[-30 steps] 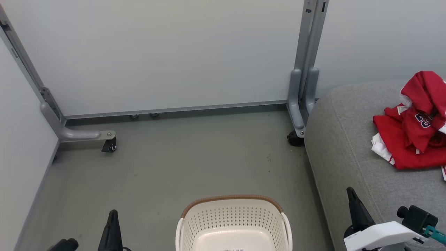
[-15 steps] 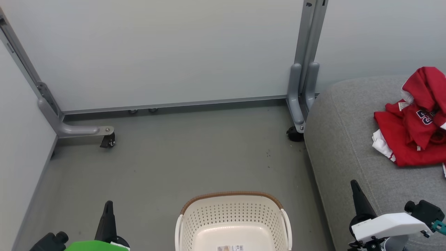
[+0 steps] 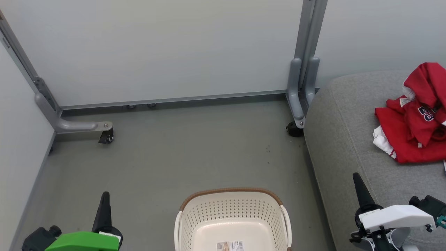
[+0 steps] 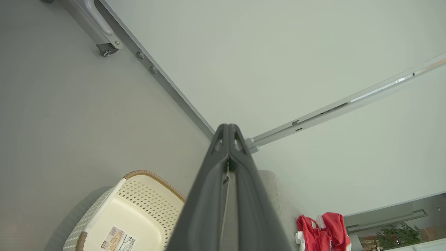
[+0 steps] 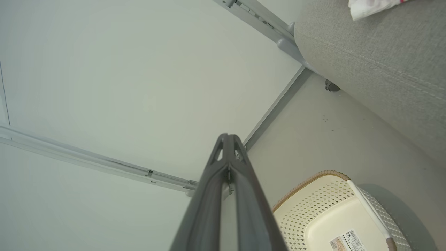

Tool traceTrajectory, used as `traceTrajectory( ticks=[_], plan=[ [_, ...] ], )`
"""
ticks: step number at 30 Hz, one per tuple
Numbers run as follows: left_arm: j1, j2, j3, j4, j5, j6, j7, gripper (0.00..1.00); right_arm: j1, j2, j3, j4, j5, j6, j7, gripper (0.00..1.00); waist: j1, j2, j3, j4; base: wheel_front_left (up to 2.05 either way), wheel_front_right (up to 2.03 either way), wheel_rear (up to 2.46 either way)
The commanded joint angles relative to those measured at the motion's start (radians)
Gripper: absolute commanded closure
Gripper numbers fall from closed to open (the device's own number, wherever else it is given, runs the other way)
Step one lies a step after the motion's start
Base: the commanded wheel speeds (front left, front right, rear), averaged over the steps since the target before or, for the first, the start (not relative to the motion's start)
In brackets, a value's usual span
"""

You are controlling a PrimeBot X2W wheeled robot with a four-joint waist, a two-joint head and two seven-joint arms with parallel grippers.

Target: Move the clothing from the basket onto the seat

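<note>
Grey floor (image 3: 174,164), pale panels (image 3: 174,52) behind. Nearest: left gripper (image 3: 105,200) and right gripper (image 3: 358,183), fingers pressed together on nothing, tips pointing away from the robot. Between them sits the basket (image 3: 231,192), mouth up, woven rim on the far side. To the right is the seat (image 3: 341,139). Farther back on it lies the clothing (image 3: 407,139), crumpled, its white lining toward the basket side. Its long axis is unclear, cut by the picture edge.

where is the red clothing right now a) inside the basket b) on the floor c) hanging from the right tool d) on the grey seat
d: the red clothing lies heaped on the grey seat, while the basket holds only its label sticker.
</note>
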Motion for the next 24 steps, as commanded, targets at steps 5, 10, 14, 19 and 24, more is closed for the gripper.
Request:
traceTrajectory(
  ticks=[5,10,14,19,24],
  plan=[
    [-0.044,0.008,0.015,-0.001,-0.068,-0.014,0.017,1.00,-0.035,0.002,-0.014,-0.002,0.066,0.000,0.018,1.00,0.0000,0.0000,0.008,-0.001,0.00,0.00,0.00],
    [-0.057,0.008,0.023,0.005,-0.118,-0.019,0.031,1.00,-0.045,0.003,-0.023,0.001,0.114,0.000,0.032,1.00,0.0000,0.0000,0.015,-0.002,0.00,0.00,0.00],
    [-0.067,0.008,0.029,0.009,-0.155,-0.023,0.041,1.00,-0.053,0.004,-0.029,0.004,0.150,0.000,0.042,1.00,0.0000,0.0000,0.021,-0.002,0.00,0.00,0.00],
    [-0.081,0.008,0.037,0.014,-0.200,-0.029,0.054,1.00,-0.062,0.005,-0.037,0.008,0.195,0.000,0.055,1.00,0.0000,0.0000,0.028,-0.003,0.00,0.00,0.00],
    [-0.091,0.007,0.046,0.020,-0.243,-0.034,0.065,1.00,-0.072,0.006,-0.045,0.011,0.235,0.000,0.067,1.00,0.0000,0.0000,0.035,-0.004,0.00,0.00,0.00]
  ],
)
